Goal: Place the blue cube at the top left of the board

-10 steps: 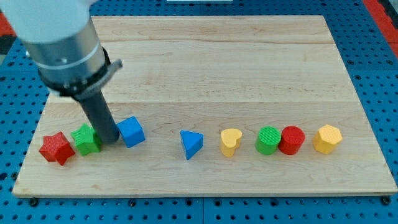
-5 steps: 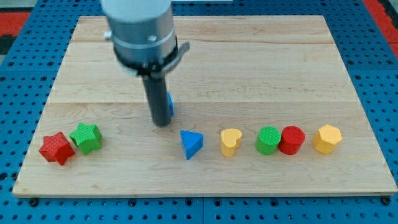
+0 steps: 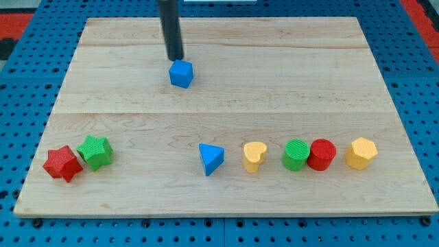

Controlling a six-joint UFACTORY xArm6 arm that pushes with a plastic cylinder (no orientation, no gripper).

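The blue cube (image 3: 181, 73) sits on the wooden board (image 3: 274, 82), in the upper half and left of centre. My tip (image 3: 175, 58) is just above the cube toward the view's top-left, very close to it; whether it touches cannot be told. The dark rod rises from the tip out of the view's top.
Along the board's lower part lie a red star block (image 3: 62, 163), a green star block (image 3: 95, 151), a blue triangular block (image 3: 210, 158), a yellow heart block (image 3: 254, 156), a green cylinder (image 3: 296, 154), a red cylinder (image 3: 322, 154) and a yellow hexagonal block (image 3: 361, 152).
The blue cube has moved from the lower left, beside the green star, up and right to the upper middle-left. My rod went with it and now stands above the cube.
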